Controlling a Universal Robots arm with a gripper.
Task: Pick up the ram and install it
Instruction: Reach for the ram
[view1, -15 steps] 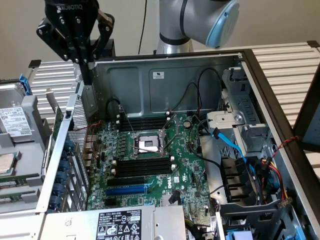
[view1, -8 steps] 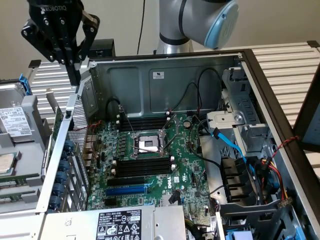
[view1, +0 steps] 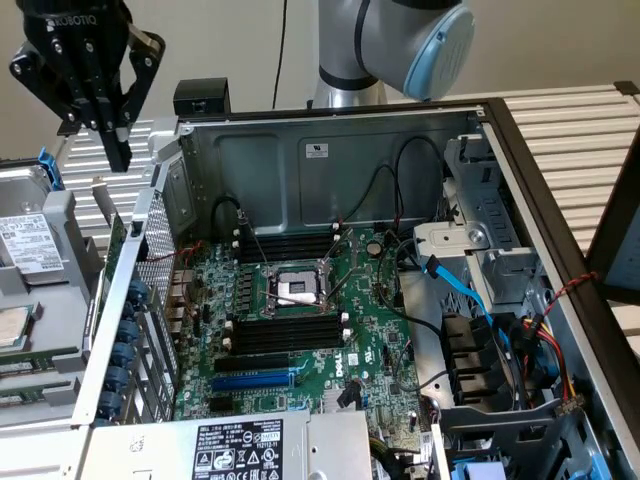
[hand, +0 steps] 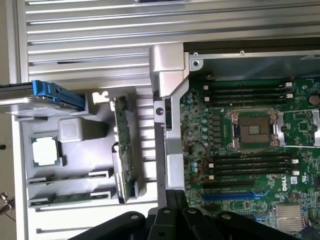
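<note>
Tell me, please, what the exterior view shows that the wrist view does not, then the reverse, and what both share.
The exterior view adds the grey robot arm with a light-blue cap, the silver power supply box with a printed label and the light-blue flat cables.
The wrist view adds a look down on the long green ram stick held in the grey plastic holder, with a square silver processor chip beside it.
Both share the black gripper outside the case, the green motherboard, its empty metal socket and the black memory slots.

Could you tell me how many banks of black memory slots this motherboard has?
2: upper bank above the processor socket in the exterior view, lower bank below it. None appears hidden.
</note>
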